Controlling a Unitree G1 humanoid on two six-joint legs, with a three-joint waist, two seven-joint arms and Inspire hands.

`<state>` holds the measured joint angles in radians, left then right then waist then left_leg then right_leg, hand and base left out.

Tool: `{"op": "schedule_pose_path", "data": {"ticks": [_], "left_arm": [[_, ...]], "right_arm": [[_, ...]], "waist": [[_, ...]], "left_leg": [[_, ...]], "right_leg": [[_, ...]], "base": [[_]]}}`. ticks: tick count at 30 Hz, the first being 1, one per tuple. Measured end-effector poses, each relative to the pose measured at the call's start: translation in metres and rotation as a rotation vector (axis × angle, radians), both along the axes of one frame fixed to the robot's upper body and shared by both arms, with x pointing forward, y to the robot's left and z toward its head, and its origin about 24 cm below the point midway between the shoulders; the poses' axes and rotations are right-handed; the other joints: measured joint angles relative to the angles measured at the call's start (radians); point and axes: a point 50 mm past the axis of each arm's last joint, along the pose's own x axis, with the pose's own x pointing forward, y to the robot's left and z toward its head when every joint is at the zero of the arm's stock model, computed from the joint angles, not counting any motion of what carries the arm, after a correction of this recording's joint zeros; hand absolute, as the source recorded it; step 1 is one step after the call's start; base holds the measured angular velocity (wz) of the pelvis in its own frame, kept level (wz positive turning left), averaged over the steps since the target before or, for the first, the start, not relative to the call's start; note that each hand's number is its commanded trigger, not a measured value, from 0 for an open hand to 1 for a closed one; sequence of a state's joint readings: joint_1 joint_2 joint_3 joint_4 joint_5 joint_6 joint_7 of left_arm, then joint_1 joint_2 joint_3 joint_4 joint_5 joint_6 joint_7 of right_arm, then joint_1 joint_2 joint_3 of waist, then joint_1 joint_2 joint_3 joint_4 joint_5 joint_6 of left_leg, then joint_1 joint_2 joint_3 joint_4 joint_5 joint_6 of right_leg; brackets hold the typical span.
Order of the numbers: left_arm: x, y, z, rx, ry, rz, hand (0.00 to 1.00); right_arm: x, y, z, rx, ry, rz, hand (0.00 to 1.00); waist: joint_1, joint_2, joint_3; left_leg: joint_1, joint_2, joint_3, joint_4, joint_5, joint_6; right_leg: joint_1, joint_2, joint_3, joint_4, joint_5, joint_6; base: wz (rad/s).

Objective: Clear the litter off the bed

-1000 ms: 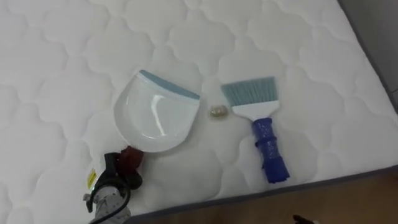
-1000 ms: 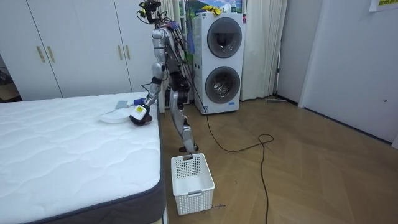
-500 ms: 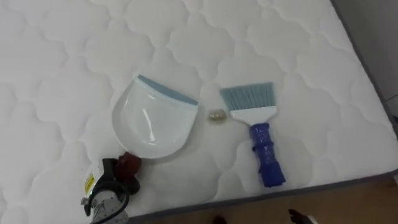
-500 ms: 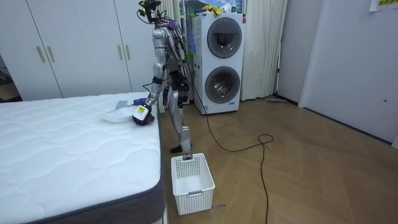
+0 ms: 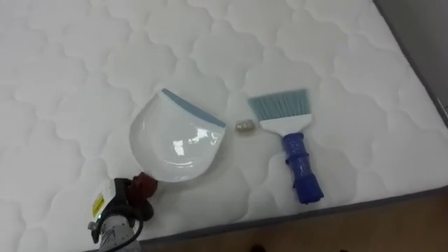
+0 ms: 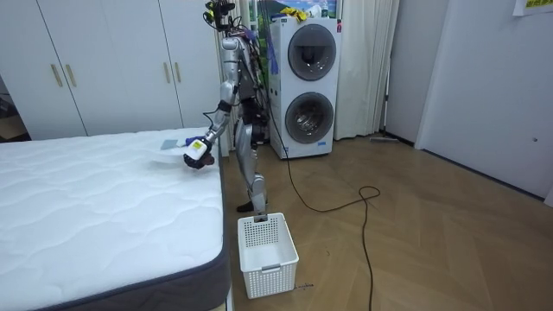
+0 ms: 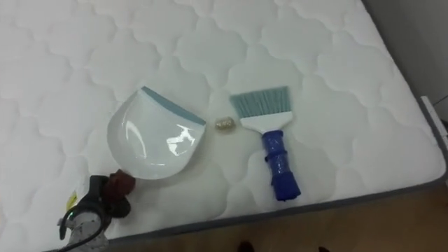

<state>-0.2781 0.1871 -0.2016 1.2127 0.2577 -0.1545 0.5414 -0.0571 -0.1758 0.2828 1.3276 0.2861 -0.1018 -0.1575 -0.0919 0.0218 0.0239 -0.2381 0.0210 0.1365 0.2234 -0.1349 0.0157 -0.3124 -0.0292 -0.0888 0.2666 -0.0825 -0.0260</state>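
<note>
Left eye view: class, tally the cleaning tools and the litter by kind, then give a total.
Dustpan: 1
Hand brush: 1
Small scrap of litter: 1
Total: 3

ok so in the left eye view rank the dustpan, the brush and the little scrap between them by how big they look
1. dustpan, clearly the largest
2. brush, about as long but much narrower
3. scrap, by far the smallest
</note>
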Motion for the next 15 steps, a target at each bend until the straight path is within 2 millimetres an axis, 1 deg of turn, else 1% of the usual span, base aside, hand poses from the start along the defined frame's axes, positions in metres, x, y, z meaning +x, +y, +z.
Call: {"op": "schedule_pose_path", "data": {"ticks": [1,3,5,6,10,13,15], "left_arm": [[0.002,0.003,0.003,0.01,-0.018,-0.003,1.0],[0.012,0.011,0.016,0.052,-0.102,-0.017,1.0],[0.014,0.016,0.021,0.07,-0.132,-0.014,1.0],[0.014,0.018,0.022,0.082,-0.138,-0.009,1.0],[0.008,0.017,0.019,0.089,-0.129,-0.027,1.0],[0.005,0.01,0.016,0.099,-0.113,-0.079,1.0],[0.002,0.005,0.013,0.099,-0.102,-0.11,1.0]], "right_arm": [[0.0,-0.001,0.0,-0.001,-0.004,0.0,0.0],[0.001,-0.006,0.002,-0.01,-0.011,0.003,0.0],[0.002,-0.012,0.004,-0.02,-0.02,-0.011,0.0],[0.003,-0.016,0.005,-0.017,-0.032,-0.051,0.0],[0.006,-0.023,0.008,0.001,-0.071,-0.172,0.0],[0.014,-0.028,0.012,0.012,-0.113,-0.25,0.0],[0.024,-0.033,0.016,0.008,-0.158,-0.331,0.0]], "waist": [[0.001,0.001,0.0001],[0.001,0.008,0.0019],[0.005,0.016,0.0009],[0.009,0.021,0.0008],[0.005,0.029,0.0016],[0.004,0.028,0.0017],[-0.005,0.028,0.0019]], "left_leg": [[-0.002,0.0,0.0,0.001,0.0,0.0],[-0.015,-0.001,-0.004,0.011,-0.001,0.0],[-0.014,-0.003,-0.003,0.011,-0.002,0.001],[-0.012,-0.004,-0.003,0.011,-0.002,0.002],[-0.013,-0.005,-0.005,0.011,-0.002,0.002],[-0.025,-0.016,-0.003,0.017,-0.003,0.004],[-0.037,-0.023,0.002,0.041,-0.011,0.009]], "right_leg": [[-0.003,-0.001,-0.001,0.004,-0.002,0.0],[-0.011,-0.004,-0.007,0.011,-0.004,0.0],[-0.012,-0.006,-0.006,0.013,-0.006,0.001],[-0.012,-0.006,-0.005,0.014,-0.006,0.002],[-0.012,-0.007,-0.005,0.016,-0.007,0.003],[-0.046,-0.018,0.006,0.065,-0.028,0.005],[-0.07,-0.029,0.009,0.11,-0.048,0.007]], "base": [[0.04],[0.08],[0.02],[0.0],[0.0],[-0.01],[0.02]]}}
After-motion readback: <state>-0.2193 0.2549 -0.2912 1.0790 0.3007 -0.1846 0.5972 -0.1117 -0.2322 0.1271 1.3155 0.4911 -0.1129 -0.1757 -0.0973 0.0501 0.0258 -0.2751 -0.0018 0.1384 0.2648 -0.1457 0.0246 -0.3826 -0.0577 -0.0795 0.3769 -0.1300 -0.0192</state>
